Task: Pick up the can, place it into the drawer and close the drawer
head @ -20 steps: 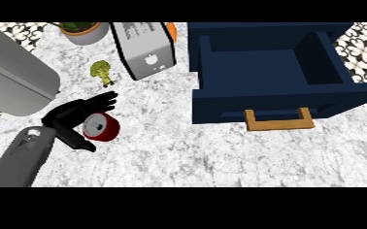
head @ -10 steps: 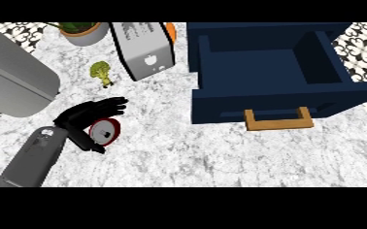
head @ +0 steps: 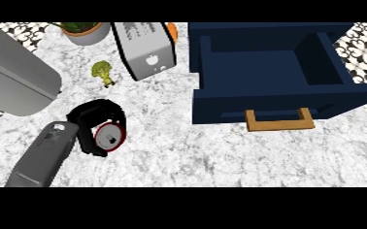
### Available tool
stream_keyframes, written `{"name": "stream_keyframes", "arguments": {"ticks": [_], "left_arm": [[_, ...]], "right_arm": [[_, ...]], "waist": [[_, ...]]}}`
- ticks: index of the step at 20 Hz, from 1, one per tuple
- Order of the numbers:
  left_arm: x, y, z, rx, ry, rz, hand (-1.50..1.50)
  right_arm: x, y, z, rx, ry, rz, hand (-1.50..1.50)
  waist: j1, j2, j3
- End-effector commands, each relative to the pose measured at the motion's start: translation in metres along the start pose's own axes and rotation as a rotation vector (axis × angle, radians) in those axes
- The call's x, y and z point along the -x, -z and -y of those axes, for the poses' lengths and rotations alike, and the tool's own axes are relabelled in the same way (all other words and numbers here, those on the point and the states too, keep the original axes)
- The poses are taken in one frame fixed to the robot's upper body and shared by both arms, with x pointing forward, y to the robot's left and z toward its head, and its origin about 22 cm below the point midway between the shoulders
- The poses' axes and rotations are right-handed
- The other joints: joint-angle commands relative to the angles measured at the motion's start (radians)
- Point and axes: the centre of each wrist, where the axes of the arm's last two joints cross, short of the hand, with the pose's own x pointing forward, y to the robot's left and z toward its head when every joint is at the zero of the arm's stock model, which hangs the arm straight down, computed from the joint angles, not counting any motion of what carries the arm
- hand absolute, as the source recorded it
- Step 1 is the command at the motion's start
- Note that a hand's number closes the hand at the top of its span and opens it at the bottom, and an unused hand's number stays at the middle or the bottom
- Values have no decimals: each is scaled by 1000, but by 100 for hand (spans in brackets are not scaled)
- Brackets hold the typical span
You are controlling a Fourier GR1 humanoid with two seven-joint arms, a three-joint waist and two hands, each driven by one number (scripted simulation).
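While the left hand [head: 87,121] is wrapped round the red can [head: 111,137], its fingers [head: 114,114] curled over the can's upper side so that only the silver end and red rim show, both sit on the marble desk [head: 179,160] well to the left of the open drawer [head: 237,104] and slightly nearer the view's lower edge than its front wall. A grey forearm [head: 43,155] runs from the hand down toward the lower left corner. Between the can and the drawer lies only a stretch of desk. A silver toaster [head: 147,48] stands just beside the drawer's left wall, toward the far end, with something orange [head: 172,29] peeking out behind it. Farther left of the drawer, a piece of broccoli [head: 102,72] lies past the toaster, a potted plant [head: 84,31] stands at the far edge, and a large grey rounded object [head: 22,80] fills the left border. The drawer is dark blue with a wooden handle [head: 279,120] on its front; its inside shows just its own floor and walls, and the can is outside it.
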Motion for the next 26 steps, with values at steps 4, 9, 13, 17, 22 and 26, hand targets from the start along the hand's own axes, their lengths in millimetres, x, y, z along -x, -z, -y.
{"name": "stream_keyframes", "arguments": {"ticks": [4,9,13,17,22,26], "left_arm": [[1,22,14,130,-131,252,150],[42,-1,19,-695,-310,458,150],[7,38,27,-821,-302,547,150],[-17,52,45,-824,-264,605,150],[-78,70,76,-793,-189,613,150],[-117,72,95,-830,-157,628,150]], "right_arm": [[-9,-1,0,24,-16,-4,-150],[-3,-19,3,87,-1,-36,-150],[-9,-20,-3,73,2,-16,-150],[-10,-29,-16,60,-5,3,-150],[-13,-20,-1,64,-10,-18,-150],[-17,-35,-2,60,3,-16,-150]], "waist": [[30,-7,1],[71,-20,3],[50,-22,5],[58,-23,5],[63,-24,5],[38,-18,4]]}}
